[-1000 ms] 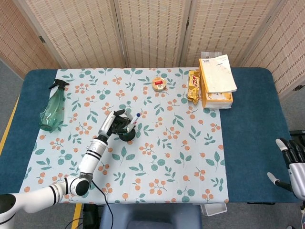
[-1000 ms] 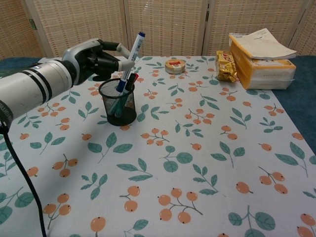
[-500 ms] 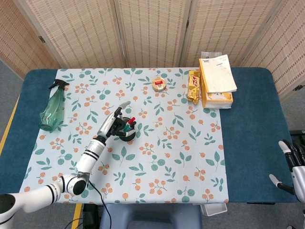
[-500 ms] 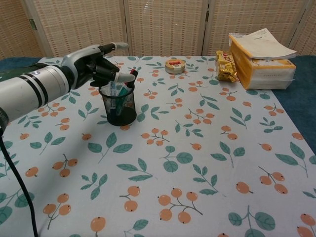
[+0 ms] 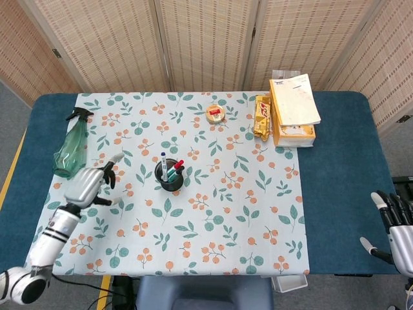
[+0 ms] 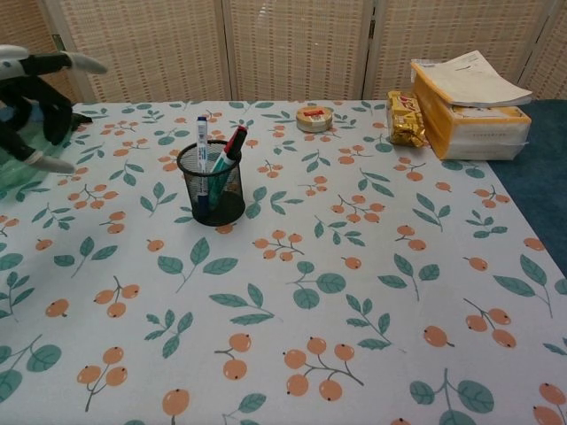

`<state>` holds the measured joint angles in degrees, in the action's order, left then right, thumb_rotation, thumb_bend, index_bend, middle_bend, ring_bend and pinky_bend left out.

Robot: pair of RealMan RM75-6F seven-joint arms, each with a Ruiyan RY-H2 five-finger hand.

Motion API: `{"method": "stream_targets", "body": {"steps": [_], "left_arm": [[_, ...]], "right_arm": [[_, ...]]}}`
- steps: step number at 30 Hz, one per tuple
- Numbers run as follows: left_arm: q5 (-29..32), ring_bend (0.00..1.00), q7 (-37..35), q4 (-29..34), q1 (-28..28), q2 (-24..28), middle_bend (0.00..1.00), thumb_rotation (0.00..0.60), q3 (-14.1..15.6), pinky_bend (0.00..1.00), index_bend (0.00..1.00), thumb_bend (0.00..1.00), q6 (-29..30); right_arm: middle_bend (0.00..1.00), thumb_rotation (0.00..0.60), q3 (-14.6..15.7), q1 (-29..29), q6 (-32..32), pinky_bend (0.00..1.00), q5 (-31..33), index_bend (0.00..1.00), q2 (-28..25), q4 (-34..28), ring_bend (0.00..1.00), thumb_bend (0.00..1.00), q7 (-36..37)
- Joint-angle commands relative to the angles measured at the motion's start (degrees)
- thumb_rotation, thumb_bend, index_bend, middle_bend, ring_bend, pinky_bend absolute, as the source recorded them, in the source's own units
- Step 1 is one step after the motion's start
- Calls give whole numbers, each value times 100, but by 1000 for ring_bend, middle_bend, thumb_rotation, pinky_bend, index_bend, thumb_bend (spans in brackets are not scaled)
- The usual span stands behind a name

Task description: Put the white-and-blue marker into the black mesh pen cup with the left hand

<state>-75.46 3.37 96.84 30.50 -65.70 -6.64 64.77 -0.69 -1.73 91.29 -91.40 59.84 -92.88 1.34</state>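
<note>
Standing nearly upright in the black mesh pen cup (image 5: 170, 177), the white-and-blue marker (image 5: 164, 166) has its long axis close to vertical in the head view, beside a red-capped pen (image 5: 176, 166), with the cup near the middle of the tabletop's left half. The left hand (image 5: 92, 183) hangs well apart from the cup, toward the left edge, empty with fingers spread; the cup lies to its right. Just beyond it, by the left edge, lies a green spray bottle (image 5: 70, 146). The right hand (image 5: 395, 232) sits off the near right corner, fingers apart and holding nothing, much farther from the cup. From the chest view, the marker (image 6: 202, 158) leans on the cup's (image 6: 212, 189) left rim and the left hand (image 6: 34, 97) shows blurred at the far left, fingers splayed. Judging by this, the placing looks done; only pulling the arm clear remains.
</note>
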Motion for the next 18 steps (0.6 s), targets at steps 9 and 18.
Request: {"method": "stream_targets", "body": {"steps": [9, 18], "left_arm": [[-487, 40, 1573, -1084, -2618, -462, 0, 600, 1086, 357, 0, 135, 3056], [-1012, 10, 1230, -1366, -2660, -420, 0, 600, 1149, 353, 0, 136, 2959]], "right_arm": [[66, 600, -79, 145, -317, 0, 232, 18, 77, -66, 40, 181, -273], [66, 600, -217, 194, -464, 0, 587, 18, 75, -95, 40, 183, -330]]}}
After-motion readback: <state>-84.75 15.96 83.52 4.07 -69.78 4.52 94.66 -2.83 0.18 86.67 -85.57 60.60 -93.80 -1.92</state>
